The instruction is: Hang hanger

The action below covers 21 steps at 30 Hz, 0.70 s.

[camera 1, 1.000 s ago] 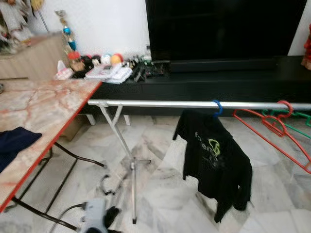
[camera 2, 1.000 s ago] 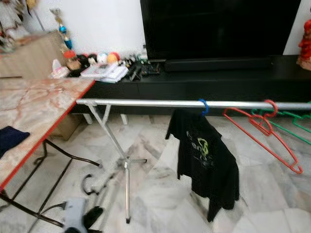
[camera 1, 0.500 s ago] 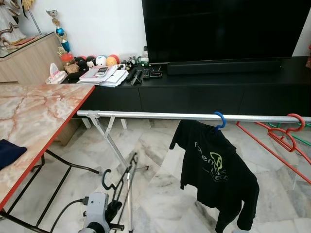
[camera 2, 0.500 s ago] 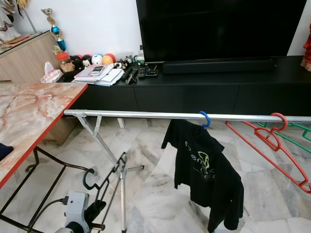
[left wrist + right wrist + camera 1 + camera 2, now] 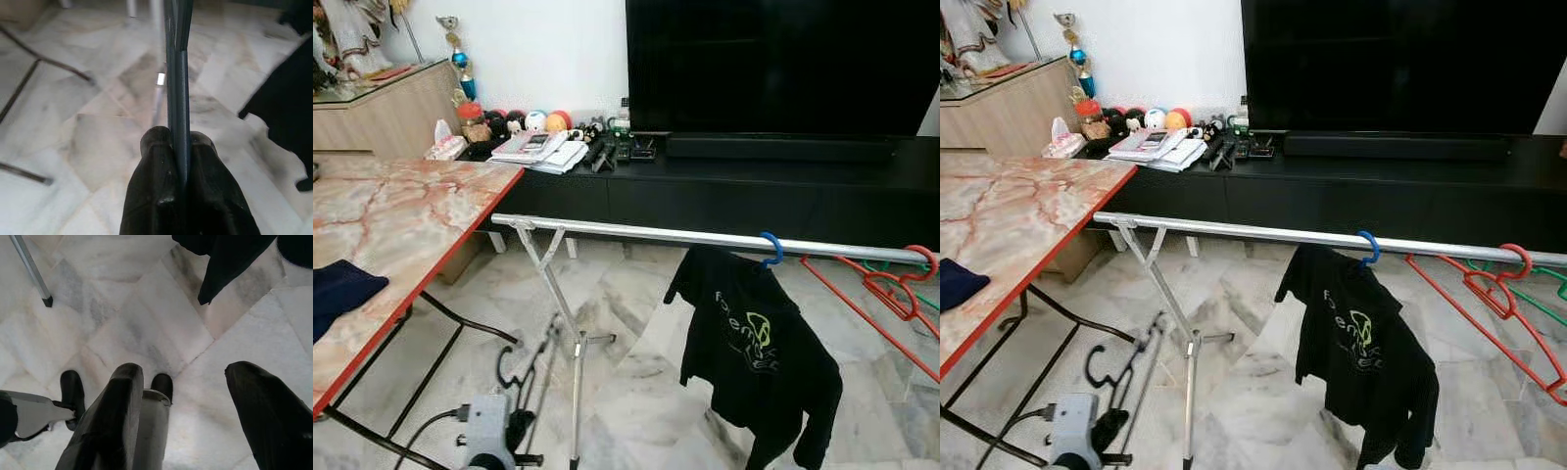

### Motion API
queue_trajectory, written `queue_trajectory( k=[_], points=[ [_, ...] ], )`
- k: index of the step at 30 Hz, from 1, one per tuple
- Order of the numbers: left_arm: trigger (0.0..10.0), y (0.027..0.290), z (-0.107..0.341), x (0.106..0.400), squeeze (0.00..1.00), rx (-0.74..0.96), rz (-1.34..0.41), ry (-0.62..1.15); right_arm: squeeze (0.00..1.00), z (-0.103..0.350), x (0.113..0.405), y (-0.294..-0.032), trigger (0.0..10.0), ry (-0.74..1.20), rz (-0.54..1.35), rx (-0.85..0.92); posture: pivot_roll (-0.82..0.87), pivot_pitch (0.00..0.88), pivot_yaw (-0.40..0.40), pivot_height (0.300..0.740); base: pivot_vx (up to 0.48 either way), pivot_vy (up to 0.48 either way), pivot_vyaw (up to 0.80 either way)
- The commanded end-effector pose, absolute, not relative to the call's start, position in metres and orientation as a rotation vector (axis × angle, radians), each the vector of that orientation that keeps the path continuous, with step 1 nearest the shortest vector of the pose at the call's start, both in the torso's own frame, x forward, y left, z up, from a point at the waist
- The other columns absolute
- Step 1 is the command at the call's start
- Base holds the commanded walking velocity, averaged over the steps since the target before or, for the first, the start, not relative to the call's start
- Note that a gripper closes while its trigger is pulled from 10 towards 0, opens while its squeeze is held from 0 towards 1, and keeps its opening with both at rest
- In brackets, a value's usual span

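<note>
Over the marble floor, the left gripper, clamped on a dark hanger, should lift its hook over the rail's bare stretch between its left end and the black shirt, while the right gripper hangs open.

You see: silver rail, black shirt with green print, blue hook, red hangers, pink-veined marble table.

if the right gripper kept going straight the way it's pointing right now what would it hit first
Most likely the marble floor. The right gripper, fingers apart and holding nothing, points down at bare tiles. The black shirt's hem and the rack's foot sit off to the sides, though depth is unclear.
</note>
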<state>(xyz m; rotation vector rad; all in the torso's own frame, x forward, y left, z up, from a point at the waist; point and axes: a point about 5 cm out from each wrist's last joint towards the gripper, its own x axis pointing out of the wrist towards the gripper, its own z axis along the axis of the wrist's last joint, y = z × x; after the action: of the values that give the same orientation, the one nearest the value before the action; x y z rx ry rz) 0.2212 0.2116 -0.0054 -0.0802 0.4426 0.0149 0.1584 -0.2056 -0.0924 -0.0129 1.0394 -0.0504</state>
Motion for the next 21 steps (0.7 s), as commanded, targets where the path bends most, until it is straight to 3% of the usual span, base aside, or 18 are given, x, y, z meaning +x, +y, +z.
queue_trajectory(
  k=[1,8,14,21],
  points=[
    [10.0,0.218,-0.005,0.221,0.00,-0.087,0.059,0.433,0.00,-0.093,0.158,-0.206,10.0,1.043,-0.041,-0.024,-0.02,0.000,0.028,0.740,0.000,0.000,0.00],
    [10.0,0.233,-0.009,0.209,0.00,-0.092,0.128,0.436,0.00,-0.092,0.157,-0.214,10.0,1.048,-0.053,-0.045,-0.01,0.000,-0.001,0.740,0.000,0.000,0.00],
    [10.0,0.227,-0.012,0.208,0.00,-0.098,0.127,0.439,0.00,-0.091,0.157,-0.216,10.0,1.047,-0.051,-0.053,-0.01,0.000,-0.004,0.740,0.000,0.000,0.00],
    [10.0,0.223,-0.011,0.214,0.00,-0.097,0.106,0.428,0.00,-0.092,0.156,-0.215,10.0,1.046,-0.047,-0.056,-0.01,0.000,0.010,0.740,0.000,-0.301,0.00]
  ],
)
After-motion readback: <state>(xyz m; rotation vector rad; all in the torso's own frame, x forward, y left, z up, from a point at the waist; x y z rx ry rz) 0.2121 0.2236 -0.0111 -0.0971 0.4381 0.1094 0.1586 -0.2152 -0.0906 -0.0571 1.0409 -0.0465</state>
